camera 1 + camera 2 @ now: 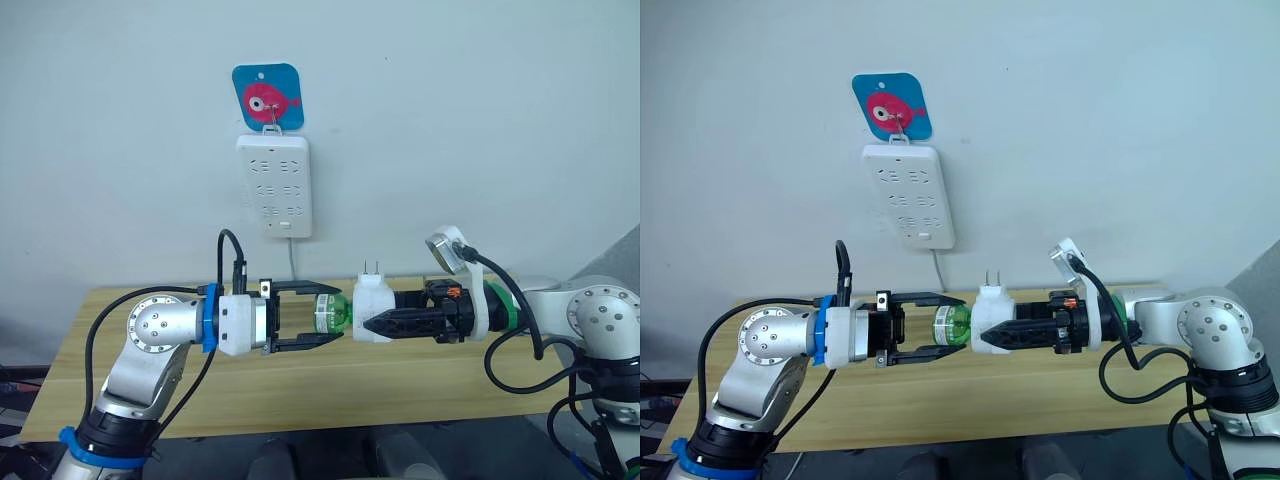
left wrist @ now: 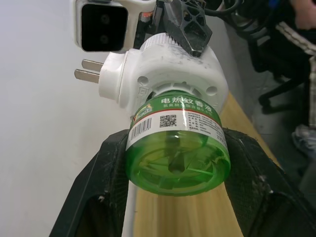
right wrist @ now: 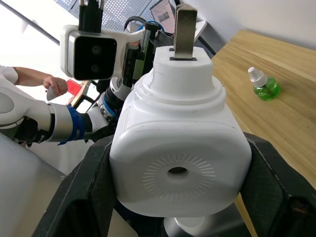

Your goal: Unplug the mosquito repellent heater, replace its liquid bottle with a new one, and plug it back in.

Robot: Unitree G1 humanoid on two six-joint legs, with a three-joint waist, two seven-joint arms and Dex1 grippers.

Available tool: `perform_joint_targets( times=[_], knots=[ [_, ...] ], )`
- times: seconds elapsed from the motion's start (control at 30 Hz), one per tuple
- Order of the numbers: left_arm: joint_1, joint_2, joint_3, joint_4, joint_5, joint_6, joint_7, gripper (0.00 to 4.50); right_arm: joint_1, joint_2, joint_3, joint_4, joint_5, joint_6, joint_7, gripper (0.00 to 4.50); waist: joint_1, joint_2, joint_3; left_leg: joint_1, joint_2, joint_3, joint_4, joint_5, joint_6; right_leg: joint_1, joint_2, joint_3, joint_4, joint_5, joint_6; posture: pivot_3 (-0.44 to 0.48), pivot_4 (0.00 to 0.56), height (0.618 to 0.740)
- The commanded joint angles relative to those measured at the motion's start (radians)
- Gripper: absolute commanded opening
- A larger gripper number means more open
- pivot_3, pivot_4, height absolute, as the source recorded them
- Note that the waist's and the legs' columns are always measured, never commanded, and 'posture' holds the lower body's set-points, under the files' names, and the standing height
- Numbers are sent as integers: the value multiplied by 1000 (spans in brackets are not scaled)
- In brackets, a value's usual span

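we see right gripper [image 1: 372, 324] clamped on small white rounded plastic heater [image 1: 373, 303] | left gripper [image 1: 325, 313] clamped on green translucent liquid bottle [image 1: 331, 311] | light, rigid, slick plastic; grip bottle body, twist gently

White multi-socket power strip [image 1: 274, 186] hung upright on pale wall [image 1: 480, 120], suspended from hook on blue square plaque [image 1: 268, 97] bearing pink fish motif. White cord [image 1: 292, 262] dropping from strip's underside toward light wooden surface [image 1: 330, 385]. Person's hand [image 3: 55, 87] holding something pale noted in right wrist view.
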Motion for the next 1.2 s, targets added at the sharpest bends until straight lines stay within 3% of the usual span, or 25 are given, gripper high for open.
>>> perform_joint_targets(
  times=[0.03,0.17,0.37,0.9,1.2],
  knots=[
    [-64,123,18,-69,-234,486,96,2295,-3,-22,-6,-51,-24,-3,45,2989,0,0,0,0,0,-1,0,0,0,0,0,0,0,0,0,-94,102,735],
    [-194,229,26,-20,-560,960,141,2295,-4,-40,19,-101,-92,-25,113,2989,-1,0,0,0,0,-2,0,0,0,0,0,-2,0,-2,4,-92,102,735],
    [-284,256,69,109,-794,1274,208,2295,1,-63,46,-156,-198,-81,205,2989,-1,0,0,0,0,-3,-1,0,0,-1,0,-4,0,-2,3,-101,105,735],
    [-255,278,162,219,-975,1435,296,2295,4,-91,60,-154,-254,-132,269,2989,0,0,1,0,0,-2,0,0,0,-1,0,-3,0,-1,1,-93,106,735],
    [-247,300,174,232,-1011,1464,314,2295,9,-98,60,-155,-252,-135,270,2989,-1,0,1,0,0,-2,0,0,0,-1,0,-3,0,0,0,-93,105,735]
  ],
)
